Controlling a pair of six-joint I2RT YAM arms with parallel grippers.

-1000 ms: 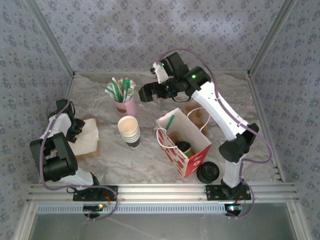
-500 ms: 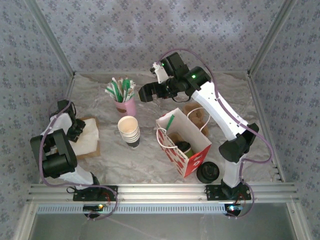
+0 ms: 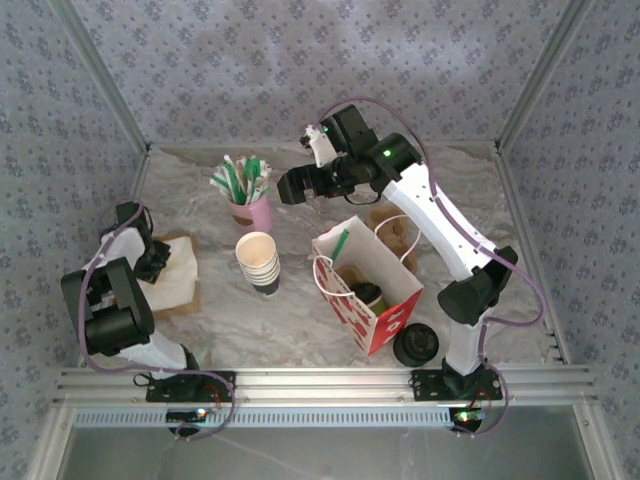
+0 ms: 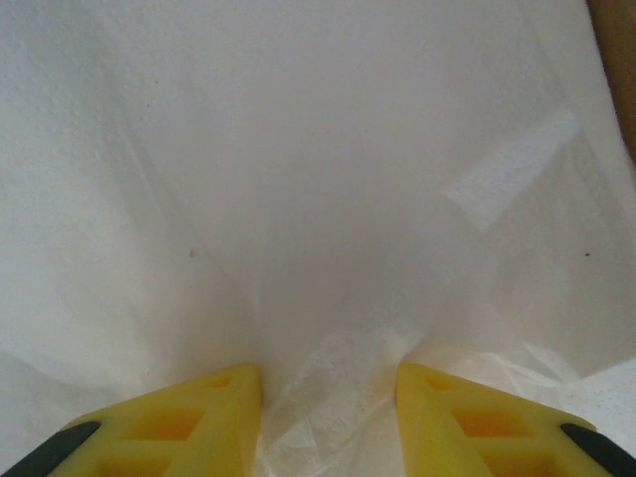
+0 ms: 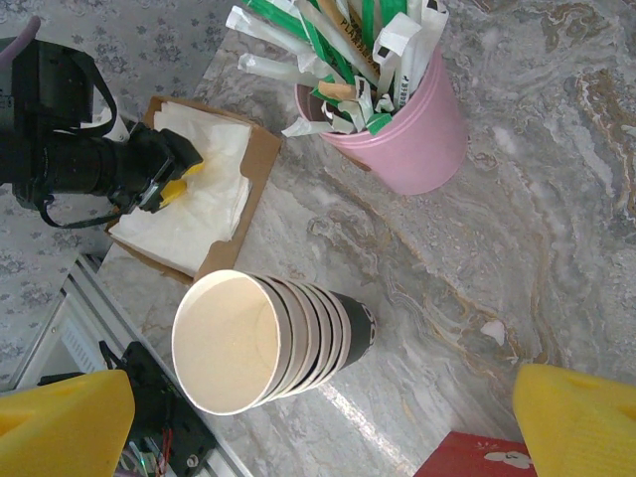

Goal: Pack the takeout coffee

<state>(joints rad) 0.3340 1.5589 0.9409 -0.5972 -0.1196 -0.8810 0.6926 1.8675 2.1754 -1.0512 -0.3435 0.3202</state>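
The takeout coffee (image 3: pixel 368 294), a small cup with a black lid, stands inside the open red paper bag (image 3: pixel 385 305). My right gripper (image 3: pixel 292 185) hangs open high over the table's back, between the pink straw cup (image 3: pixel 250 212) and the bag. In the right wrist view its jaws (image 5: pixel 323 397) stand wide apart above the stack of lidless cups (image 5: pixel 248 338). My left gripper (image 3: pixel 158 256) is down on the white napkins (image 4: pixel 318 179). Its yellow jaws (image 4: pixel 328 397) are partly drawn in, and a puckered fold of napkin rises between them.
The napkins lie in a brown cardboard tray (image 3: pixel 188 298) at the left. A pile of black lids (image 3: pixel 415 345) sits to the right of the bag near the front. A brown cardboard piece (image 3: pixel 392 228) lies behind the bag. The cup stack (image 3: pixel 260 262) stands mid-table.
My left gripper's jaws have narrowed on the napkins, bunching a fold between them, and the left arm has shifted slightly. The right arm has not moved.
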